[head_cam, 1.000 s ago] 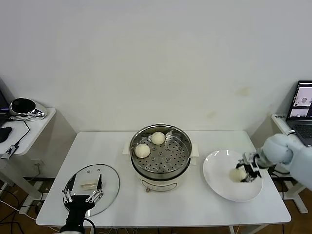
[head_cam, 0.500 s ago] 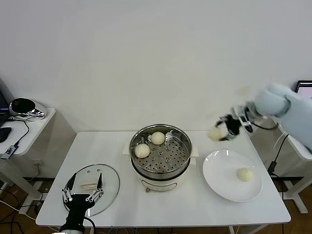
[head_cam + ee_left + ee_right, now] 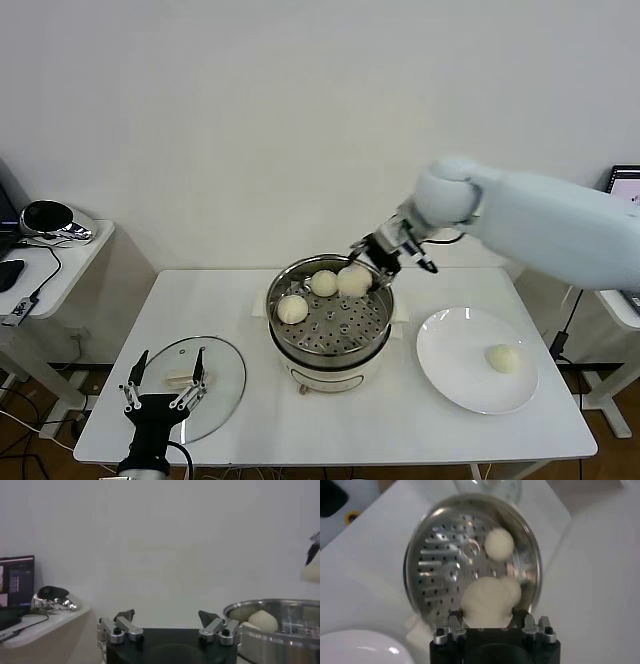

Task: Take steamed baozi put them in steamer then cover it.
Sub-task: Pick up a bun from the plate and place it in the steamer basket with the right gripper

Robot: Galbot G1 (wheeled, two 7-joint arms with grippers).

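My right gripper is shut on a cream-white baozi and holds it just above the back right of the steamer. In the right wrist view the held baozi fills the gap between the fingers, over the perforated tray. Two baozi lie in the steamer, one at the left and one at the back. One baozi lies on the white plate. The glass cover lies flat on the table at the front left. My left gripper is open above the cover.
A side table with a shiny helmet-like object stands at the left. A laptop is at the far right. The left wrist view shows the steamer rim with a baozi inside.
My right gripper lifted a baozi off the plate and carried it left to above the steamer. One baozi stays on the plate. The left gripper barely shifted.
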